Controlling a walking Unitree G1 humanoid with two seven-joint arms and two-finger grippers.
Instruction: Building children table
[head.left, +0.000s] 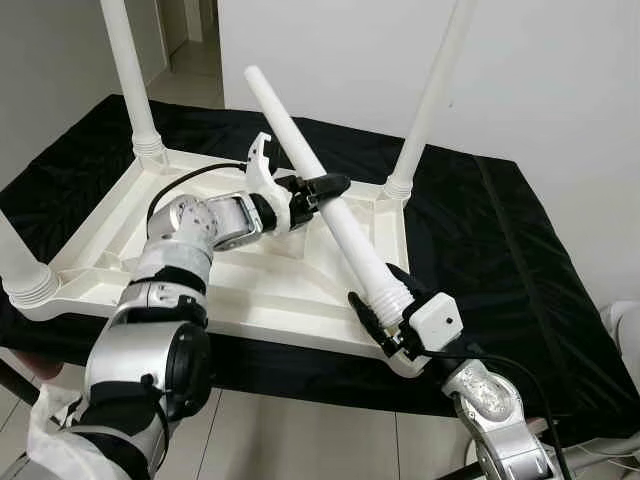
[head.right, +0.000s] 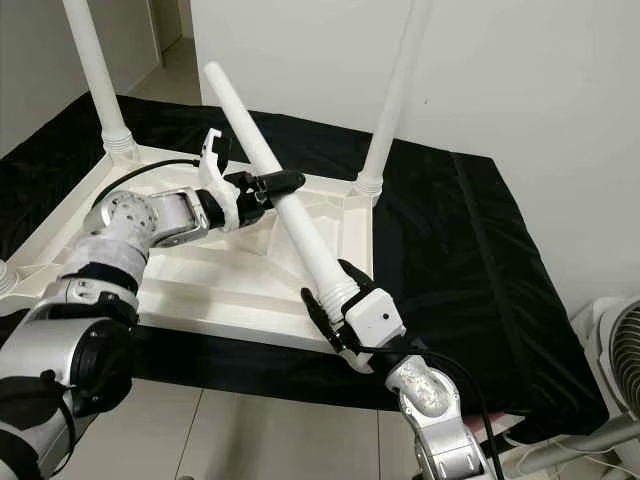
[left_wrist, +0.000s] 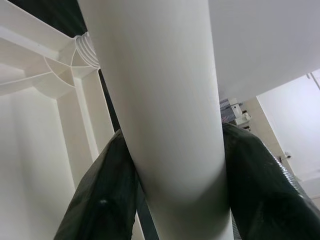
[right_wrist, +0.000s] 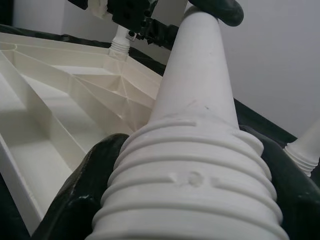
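Plastic throughout, the loose table leg is held tilted over the upturned tabletop, which lies on a black cloth with three legs already standing in its corners. The fourth socket, at the near right corner of the tabletop, is hidden behind the right gripper, whose fingers are closed around the ribbed, threaded foot of the leg. The left gripper is clamped on the smooth shaft near its middle, above the tabletop's centre.

The leg is judged light, hollow and stiff, so little bending is expected under a two-point hold. Its smooth tapered shaft is probably slippery (the left wrist view shows the pads wrapped on bare gloss), so twisting force is better taken at the ribbed end, where the ridges give purchase. The threads themselves could be marred or cross-started if the leg is driven in at this tilt; it is best brought upright first.
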